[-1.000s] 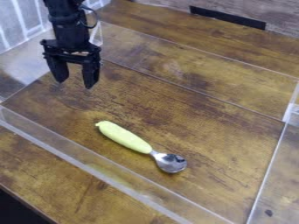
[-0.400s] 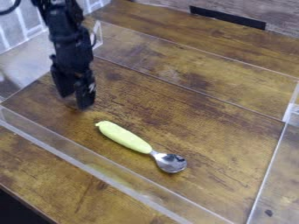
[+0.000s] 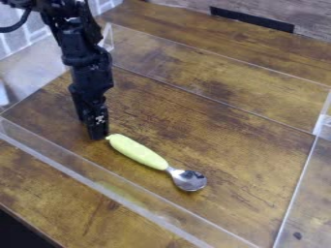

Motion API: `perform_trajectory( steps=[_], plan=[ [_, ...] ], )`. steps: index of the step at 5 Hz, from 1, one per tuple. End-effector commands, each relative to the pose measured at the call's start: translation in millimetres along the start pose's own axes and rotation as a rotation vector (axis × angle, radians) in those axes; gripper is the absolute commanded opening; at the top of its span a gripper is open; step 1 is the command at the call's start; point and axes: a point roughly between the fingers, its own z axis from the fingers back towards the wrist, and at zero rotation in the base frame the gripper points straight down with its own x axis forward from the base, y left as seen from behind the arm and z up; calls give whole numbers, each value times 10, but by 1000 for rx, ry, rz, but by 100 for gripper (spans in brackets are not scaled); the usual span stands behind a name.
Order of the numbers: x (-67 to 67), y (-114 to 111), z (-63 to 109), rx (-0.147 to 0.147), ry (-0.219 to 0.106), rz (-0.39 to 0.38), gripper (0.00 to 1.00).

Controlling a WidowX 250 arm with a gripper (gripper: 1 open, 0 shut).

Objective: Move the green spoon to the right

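The green spoon [image 3: 149, 158] lies flat on the wooden table, its yellow-green handle pointing up-left and its shiny silver bowl [image 3: 191, 179] lower right. My black gripper [image 3: 95, 126] points straight down just left of the handle's tip, close above the table. It is turned edge-on to the camera, so the gap between its fingers barely shows. Nothing is between the fingers.
A low clear plastic wall [image 3: 77, 165] frames the work area, running along the front, left and right sides. The wooden table [image 3: 220, 107] stretches back behind the spoon. A dark object [image 3: 253, 17] sits at the far edge.
The gripper has come down and toward the spoon, from the upper left to just beside the handle's tip, and has rolled from facing the camera to edge-on. The spoon has not moved.
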Motion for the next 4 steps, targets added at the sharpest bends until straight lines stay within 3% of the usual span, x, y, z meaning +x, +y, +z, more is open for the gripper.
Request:
perform_trajectory(
  steps=[1,4],
  plan=[
    [115,-64,228,49,-50,-71,100],
    [211,-187,247,29,-68,-159,100]
  ],
)
